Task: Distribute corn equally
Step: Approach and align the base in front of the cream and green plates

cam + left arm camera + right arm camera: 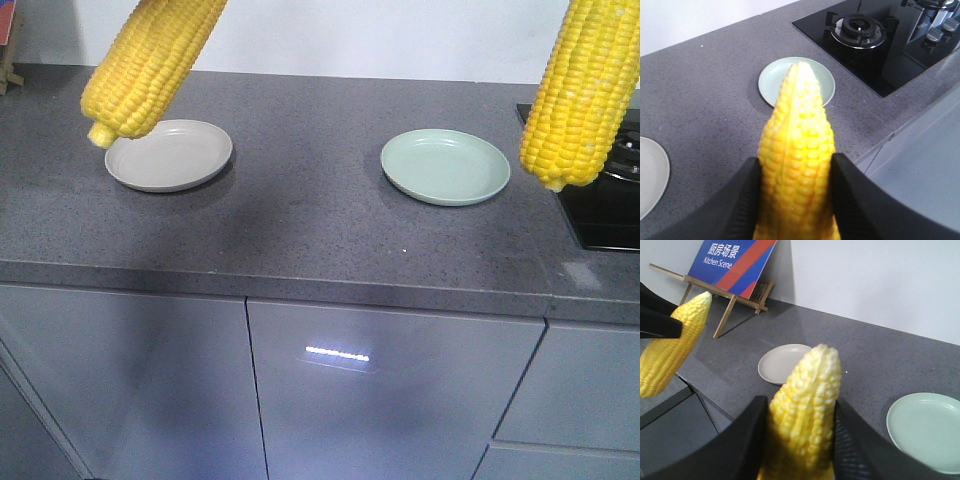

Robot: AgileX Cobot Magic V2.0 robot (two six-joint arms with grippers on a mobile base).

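Two yellow corn cobs hang tip-down over the grey counter. In the front view the left corn [150, 60] hovers over the far-left rim of the beige plate [175, 158]. The right corn [580, 90] hangs to the right of the green plate [445, 165], over the hob's edge. My left gripper [796, 160] is shut on its corn [797, 135], with black fingers [747, 195] pressed on both sides. My right gripper [800, 401] is shut on the other corn [807, 400]. Both plates are bare. Neither gripper shows in the front view.
A black gas hob [610, 190] with a burner [858, 29] is set in the counter's right end. A blue "Kitchen Scene" sign [732, 260] on a wooden easel stands at the back left. Grey cabinet fronts [390, 400] lie below the counter's front edge.
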